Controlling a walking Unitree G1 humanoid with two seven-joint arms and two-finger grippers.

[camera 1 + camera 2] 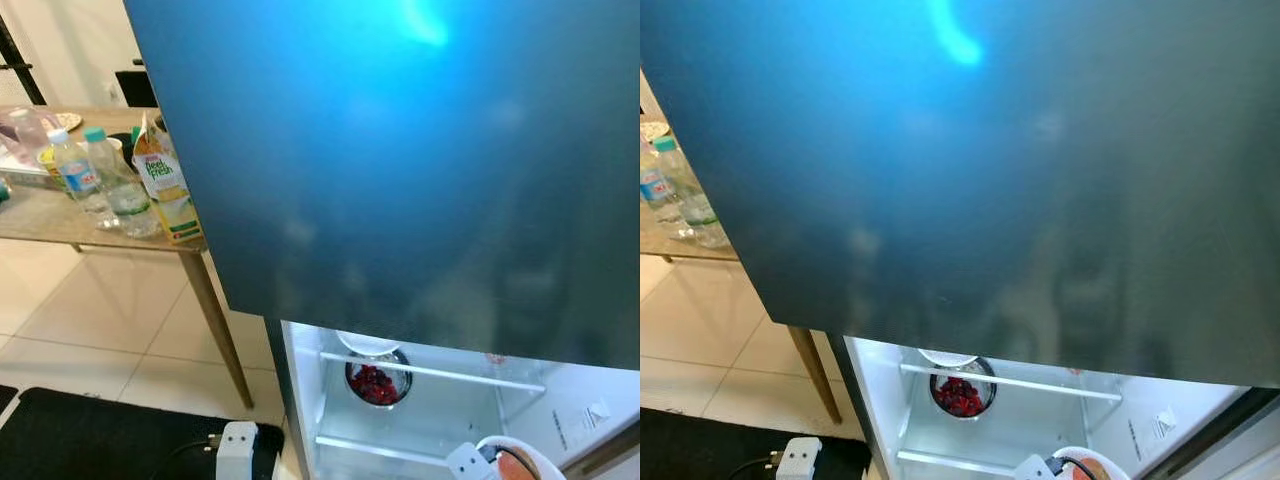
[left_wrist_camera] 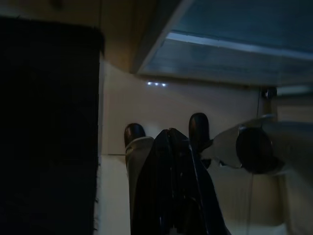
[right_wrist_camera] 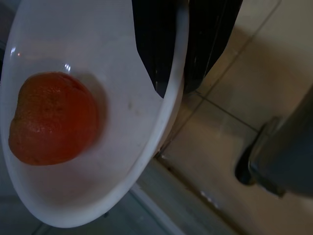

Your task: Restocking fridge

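White bowl (image 3: 98, 161) holding an orange (image 3: 51, 117), rim pinched by right gripper (image 3: 188, 73) jaws, heading for the fridge shelf (image 1: 430, 372) at 6 o'clock; left jaws' state unclear.

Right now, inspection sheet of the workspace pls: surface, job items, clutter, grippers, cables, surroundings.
Surface: open fridge, white interior lit; dark door panel covers most of the head view.
Job's things: white bowl holding one orange fruit, at the fridge's lower edge; bowl of red berries on a shelf behind a rail.
Clutter: wooden table with two water bottles and a juice carton.
Grippers: right gripper pinches the white bowl's rim; left gripper hangs low over the floor, fingers together.
Cables: black cable into a white block on the left gripper.
Surroundings: tiled floor, dark mat.
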